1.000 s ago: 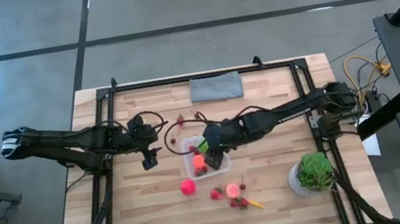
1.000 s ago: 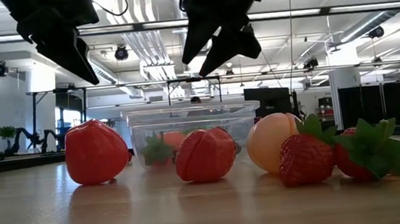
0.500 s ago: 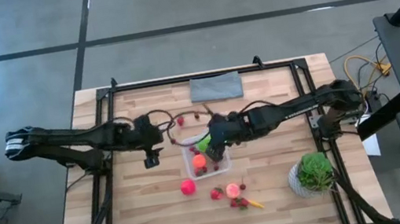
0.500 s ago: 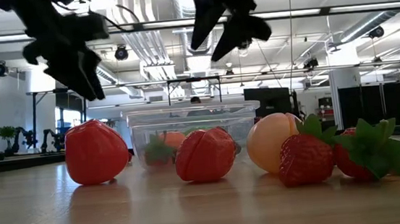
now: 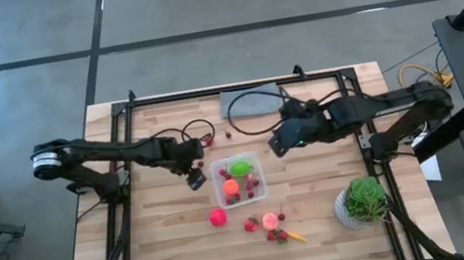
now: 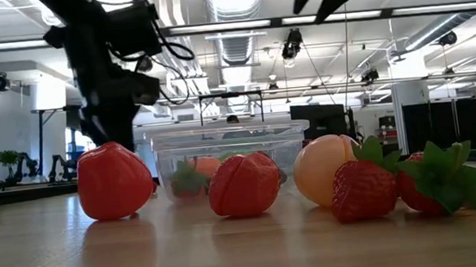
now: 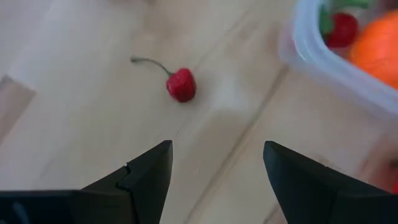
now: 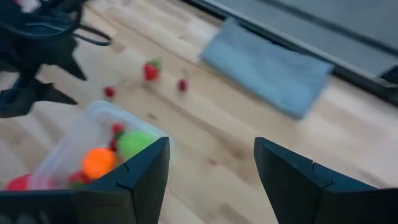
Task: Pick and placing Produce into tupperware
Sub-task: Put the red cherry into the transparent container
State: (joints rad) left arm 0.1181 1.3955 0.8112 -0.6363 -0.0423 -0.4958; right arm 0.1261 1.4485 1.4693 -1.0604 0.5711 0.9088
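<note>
Since earlier frame: right gripper pulled back off the tupperware toward the cloth side, jaws apart, nothing held; left gripper swung in low beside the tub's left edge. Left jaws apart and empty, small cherry lying loose on the wood just ahead between the finger lines, stem trailing away from the tub. Left arm clearly nearer; green and orange pieces already in the tub.
</note>
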